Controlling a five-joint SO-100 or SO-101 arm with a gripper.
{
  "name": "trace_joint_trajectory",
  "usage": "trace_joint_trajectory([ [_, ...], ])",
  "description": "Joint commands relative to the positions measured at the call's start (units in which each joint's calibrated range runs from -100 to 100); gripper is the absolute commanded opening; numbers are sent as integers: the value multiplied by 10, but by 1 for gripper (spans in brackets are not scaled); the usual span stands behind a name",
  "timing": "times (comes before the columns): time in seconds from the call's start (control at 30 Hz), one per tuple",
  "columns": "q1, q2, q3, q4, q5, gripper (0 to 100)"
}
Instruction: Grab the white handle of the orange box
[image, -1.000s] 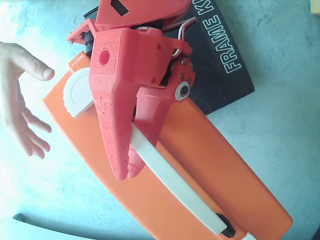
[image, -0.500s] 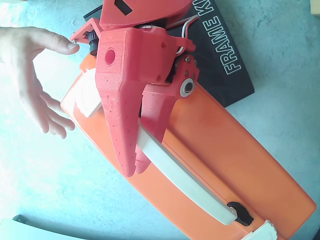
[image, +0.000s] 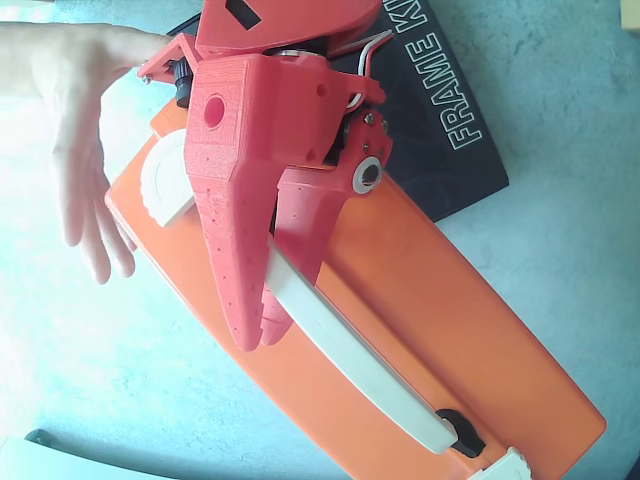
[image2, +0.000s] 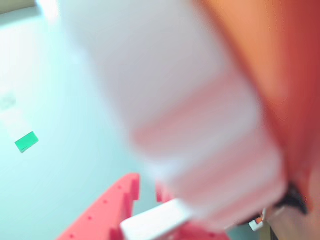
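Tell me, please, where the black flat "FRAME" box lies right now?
In the overhead view the black flat "FRAME" box lies at the upper right, partly under the bright orange plastic case.

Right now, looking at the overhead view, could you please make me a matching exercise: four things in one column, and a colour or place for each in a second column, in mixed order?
Things:
1. white handle
2. orange box
3. black "FRAME" box
4. human hand

Descriptions:
A. partly under the orange box, at the top
B. off-white bar lying along the orange lid
C. at the left edge, fingers spread
D. long bright case lying diagonally

Pairs: 1-B, 2-D, 3-A, 4-C
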Motion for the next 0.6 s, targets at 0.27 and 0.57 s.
trace_joint_trajectory([
  [0.27,3,12,481,38,-1,2],
  [0.57,3,13,481,37,0,2],
])
